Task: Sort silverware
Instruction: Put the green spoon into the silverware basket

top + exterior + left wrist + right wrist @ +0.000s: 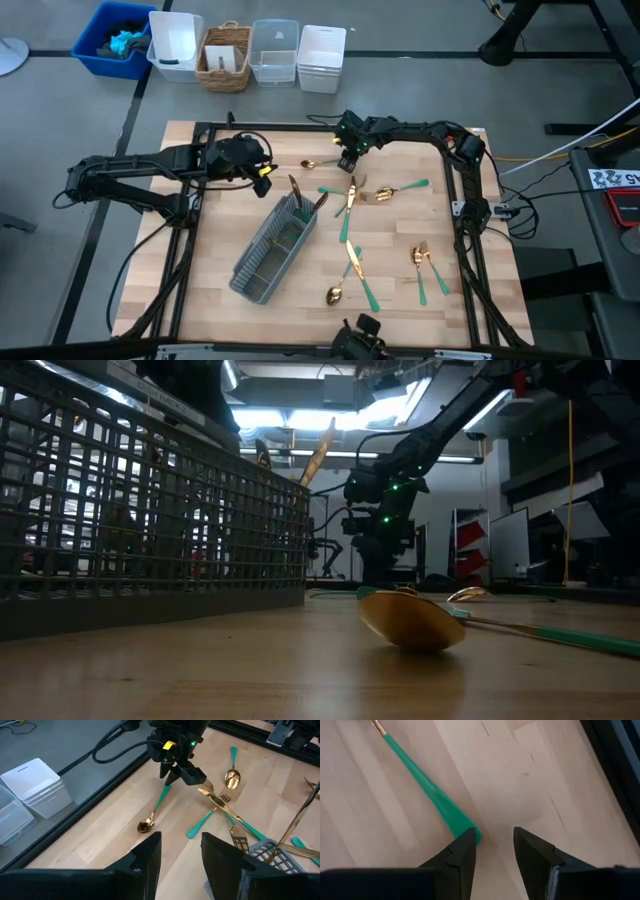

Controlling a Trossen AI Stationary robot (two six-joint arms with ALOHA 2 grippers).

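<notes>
A gold spoon with a green handle [318,162] lies flat on the wooden table near its far edge. My right gripper [348,152] points steeply down over the handle's free end, open; that end [468,831] lies beside one fingertip, outside the gap. My left gripper [262,172] hangs open above the far end of the grey mesh caddy [272,250], which rests on the table with a few pieces [297,190] standing in it. More silverware [350,200] lies scattered to the right of the caddy. My right gripper [494,851] stands with one fingertip [462,845] right next to the spoon handle's free end. I cannot tell whether the finger touches it. The spoon lies flat on the table.
Crossed pieces [220,805], a spoon [395,192], forks [425,262] and a knife with a spoon [350,275] lie on the table's right half. A blue bin [112,40], white bins [175,42], a basket [225,55] stand beyond the far edge. Black frame rails [190,260] border the table.
</notes>
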